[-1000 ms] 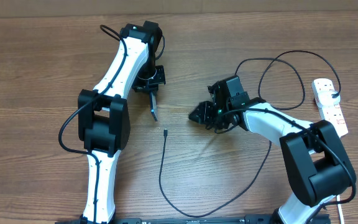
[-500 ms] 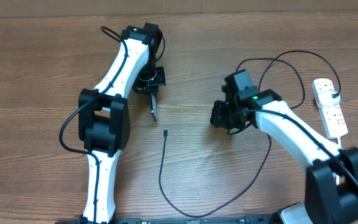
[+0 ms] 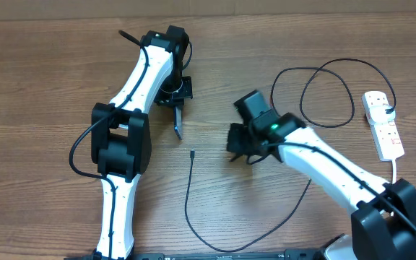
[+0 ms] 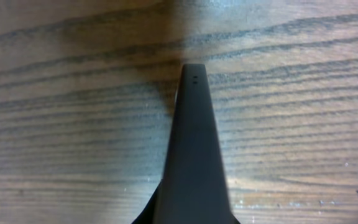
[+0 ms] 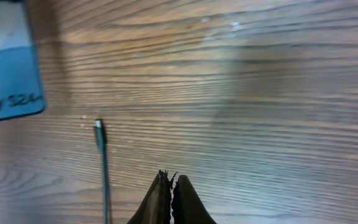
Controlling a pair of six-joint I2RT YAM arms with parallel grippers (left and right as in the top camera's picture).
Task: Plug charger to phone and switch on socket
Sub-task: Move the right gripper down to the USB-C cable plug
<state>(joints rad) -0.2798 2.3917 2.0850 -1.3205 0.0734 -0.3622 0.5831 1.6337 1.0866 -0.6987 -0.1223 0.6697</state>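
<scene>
On the left of the tabletop, the left arm reaches up and then bends back toward the middle. The left fingers are pressed together into one dark wedge with the phone between them. They point down at bare wood, close above it.

Just below and right of that wedge, the charger begins. Its small connector tip lies free on the wood. From there the thin black cable runs toward the near edge, sweeps right in a wide curve and passes under the right arm. It then loops across the upper right.

In the right wrist view, a corner of the phone hangs upright at the upper left, its pale blue face showing. The corner is beyond and to the left of the connector tip, not touching it.

The right fingers are closed against each other and hold nothing. They hover near the tabletop, just right of the cable and short of its tip.

At the far right lies the socket. The charger's black plug sits at its upper end, and its white cord trails toward the near edge.
</scene>
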